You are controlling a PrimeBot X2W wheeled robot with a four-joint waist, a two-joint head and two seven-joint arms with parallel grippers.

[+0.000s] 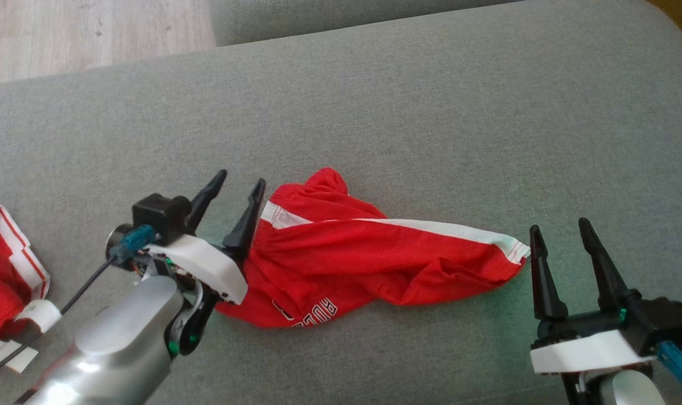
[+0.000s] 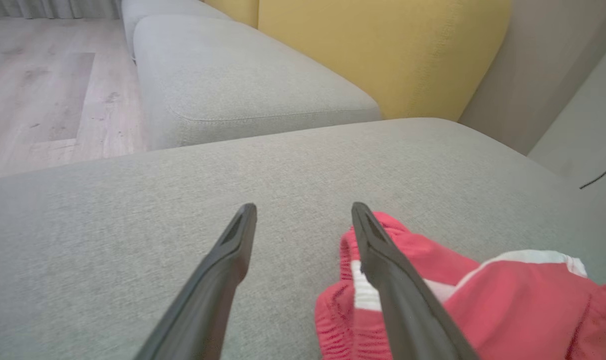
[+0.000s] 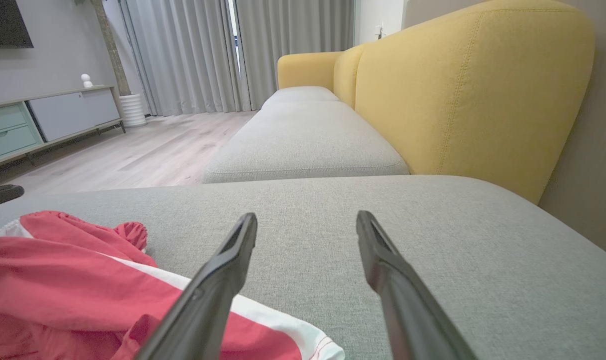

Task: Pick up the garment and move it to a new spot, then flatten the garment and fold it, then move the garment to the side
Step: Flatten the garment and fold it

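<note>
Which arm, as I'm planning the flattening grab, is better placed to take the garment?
Probably left. The left gripper stands open with one finger over the garment at its waistband end; the right gripper, also open, sits beside the hem.

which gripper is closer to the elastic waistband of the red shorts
Left. The left gripper is right at the waistband, one finger over it; the right gripper is beyond the shorts' far hem.

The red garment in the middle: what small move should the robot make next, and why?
Probably lower the left end effector onto the elastic edge beside it and close. The red garment lies crumpled and unheld on the sofa cushion, with the right end effector open too at its other end, so flattening needs a grip first.
</note>
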